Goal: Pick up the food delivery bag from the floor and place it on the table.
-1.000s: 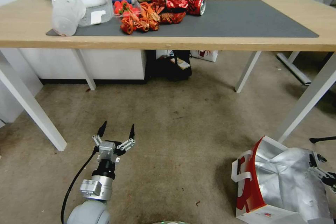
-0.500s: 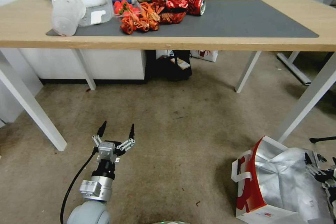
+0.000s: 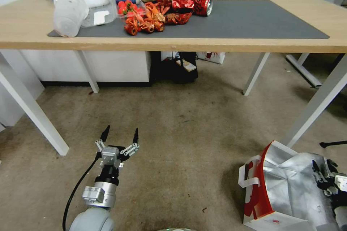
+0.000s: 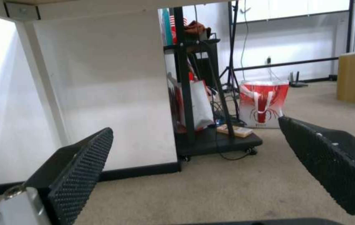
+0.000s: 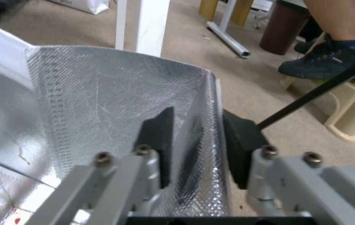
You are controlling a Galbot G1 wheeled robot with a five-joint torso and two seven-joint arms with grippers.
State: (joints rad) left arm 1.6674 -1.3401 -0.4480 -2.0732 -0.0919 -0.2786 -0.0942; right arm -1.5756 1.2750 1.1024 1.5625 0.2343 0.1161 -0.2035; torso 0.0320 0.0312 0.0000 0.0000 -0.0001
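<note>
Right tool (image 5: 194, 137) pinches the foil rim of the food delivery bag (image 3: 289, 191) on the floor (image 3: 180, 144), while left tool (image 3: 120, 135) hovers spread.

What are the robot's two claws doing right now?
Left gripper: open, holding nothing, above the floor.
Right gripper: straddling the food delivery bag wall; grip cannot be told.

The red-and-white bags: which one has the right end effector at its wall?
The food delivery bag, foil-lined, open on the floor. The right end effector straddles its wall. The small bag stands beyond the table.
</note>
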